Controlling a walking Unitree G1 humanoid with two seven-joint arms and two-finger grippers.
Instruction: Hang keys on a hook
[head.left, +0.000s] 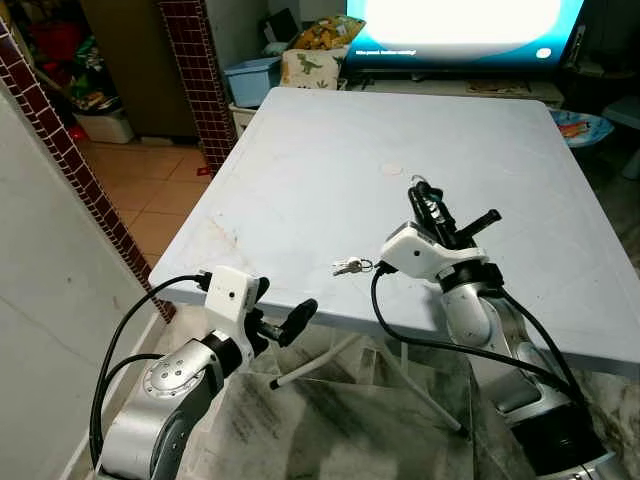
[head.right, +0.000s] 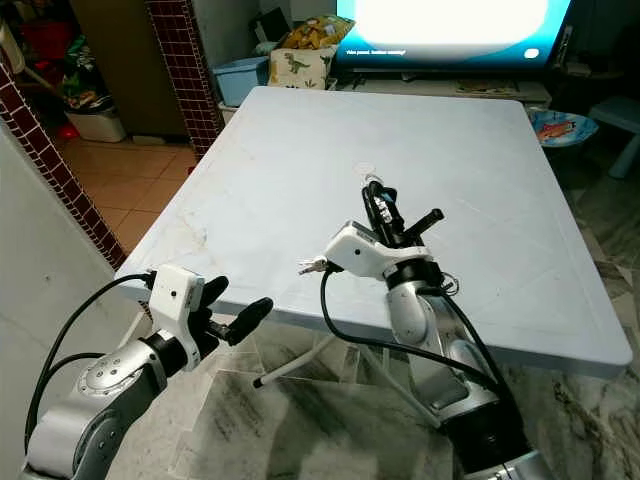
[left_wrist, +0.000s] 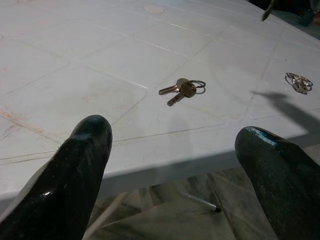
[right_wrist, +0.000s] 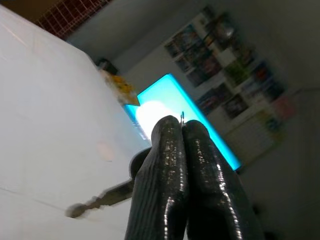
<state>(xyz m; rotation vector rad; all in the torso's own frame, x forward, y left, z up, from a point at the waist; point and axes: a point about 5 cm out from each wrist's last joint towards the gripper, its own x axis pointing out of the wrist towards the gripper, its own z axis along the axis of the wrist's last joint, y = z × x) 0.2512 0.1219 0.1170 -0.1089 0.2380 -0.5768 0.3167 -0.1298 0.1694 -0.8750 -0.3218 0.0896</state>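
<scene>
Table (head.left: 300, 150) first, since it's the biggest thing going: one pale plastic top, with a lit TV (head.left: 460, 25) behind its far edge. Two arms are over the near edge.

Right gripper (right_wrist: 182, 127) is up above the table with its fingers pressed together, and there's a tiny sliver of metal poking out at the tips. The head views show a thin wire-ish thing (head.left: 425, 190) up there too. Can't say for sure what it is (a hook? a ring?), so I'm calling it unidentified.

Left gripper (head.left: 285, 322) sits just off the near edge, above table level, fingers spread wide and holding nothing.

Keys (left_wrist: 181, 89): one bunch, looks like two brass-coloured keys on one small ring, lying flat near the near edge, just beside the right wrist housing. From the left wrist view there's a second small metal tangle (left_wrist: 299, 82) further along the table, too small to identify.

Handling guess: light, stiff, slick metal lying flush on smooth plastic, so they'll probably skate if nudged. I'd go for the ring end or pinch across the key heads where they stack a little higher. No wall hook that I can spot anywhere.
</scene>
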